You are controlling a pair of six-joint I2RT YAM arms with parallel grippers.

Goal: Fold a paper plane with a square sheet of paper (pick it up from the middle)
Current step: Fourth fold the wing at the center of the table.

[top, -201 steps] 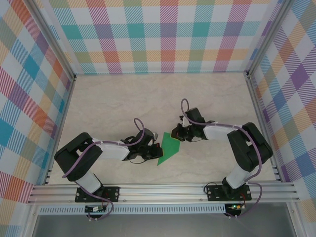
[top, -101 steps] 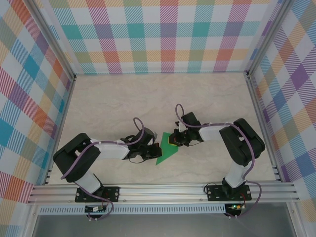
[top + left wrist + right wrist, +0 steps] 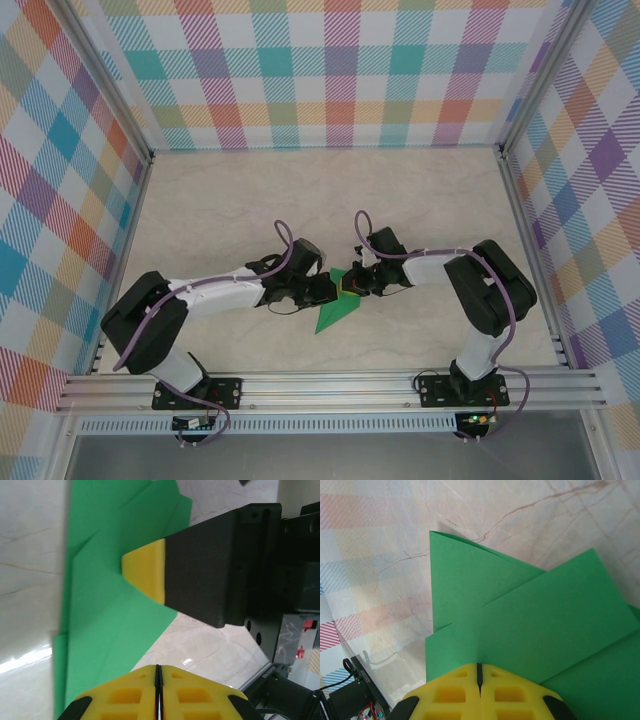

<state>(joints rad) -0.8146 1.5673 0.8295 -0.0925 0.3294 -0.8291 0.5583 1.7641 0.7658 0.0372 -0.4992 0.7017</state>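
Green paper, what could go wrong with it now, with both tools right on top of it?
1. The slightly open left tool and shut right tool are very close together over the paper, so they might bump each other.
2. The folded flaps overlap unevenly. A push could slide them and make a crooked crease.
3. The table looks smooth, so the paper might skid instead of folding.

Bright, even light falls from overhead, and the arms cast only short, soft shadows on the table. Just beside the left gripper a white glare streak lies on the glossy marble. Ahead of the right gripper faint plaid reflections tint it. The nearest pads look slightly soft, while the green paper is crisp.
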